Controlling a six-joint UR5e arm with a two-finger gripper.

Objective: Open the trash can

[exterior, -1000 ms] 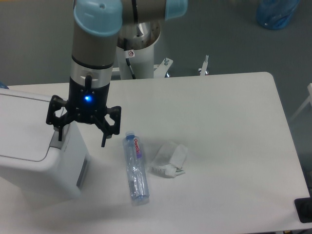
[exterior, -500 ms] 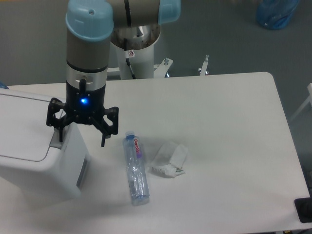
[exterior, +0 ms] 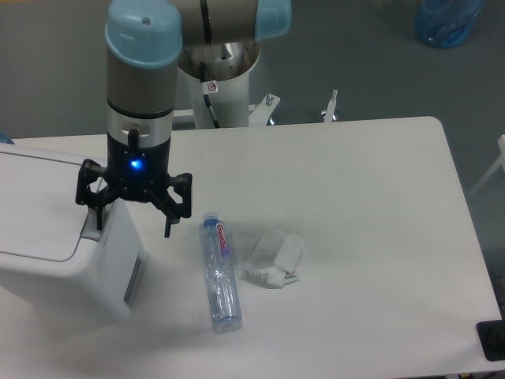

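The trash can (exterior: 55, 237) is a big white boxy bin at the table's left edge, its flat lid down. A grey push tab (exterior: 91, 223) sits at the lid's right end. My gripper (exterior: 132, 229) hangs over the bin's right end with its black fingers spread wide, open and holding nothing. Its left finger (exterior: 96, 217) points down at the grey tab, and I cannot tell whether it touches. The right finger (exterior: 169, 223) hangs past the bin's right side, above the table.
A clear plastic bottle (exterior: 219, 270) lies on the white table (exterior: 371, 237) just right of the gripper. A crumpled white wrapper (exterior: 274, 258) lies beside it. The arm's base (exterior: 225, 79) stands behind the table. A blue bag (exterior: 446, 20) sits on the floor at top right.
The arm shifted slightly left over the last second, while the gripper's fingers stayed in place over the bin's right end. Since half a second ago nothing has visibly moved.
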